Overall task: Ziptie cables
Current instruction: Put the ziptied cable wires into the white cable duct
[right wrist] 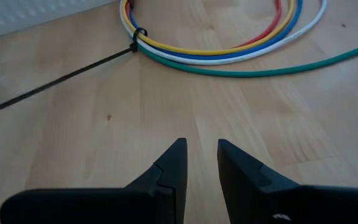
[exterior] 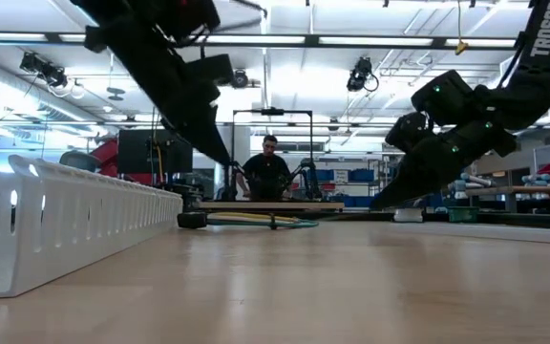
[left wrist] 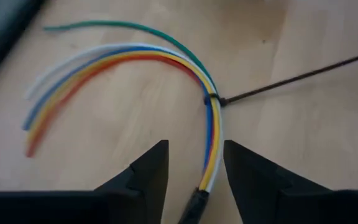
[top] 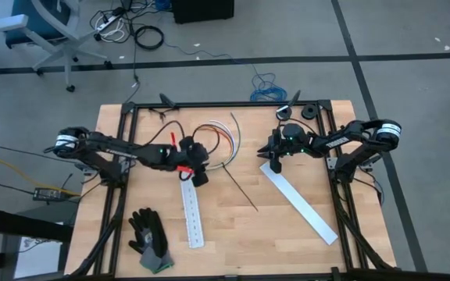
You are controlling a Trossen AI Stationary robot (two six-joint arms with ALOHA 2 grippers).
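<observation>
At table centre, we find the cables (left wrist: 166, 59) fanned in a curved bundle with the ziptie (left wrist: 291, 78) already looped around them, its long tail running out toward 4 o'clock in the high view; we judge the cinching step in hand, and the next move calls for the left gripper closing on the bundle and moving it toward the back of the table. The left gripper (left wrist: 194, 165) stands narrowly parted astride the bundle's end, apparently holding nothing, while the right gripper (right wrist: 202, 165) waits at 3 o'clock, slightly parted and empty.
</observation>
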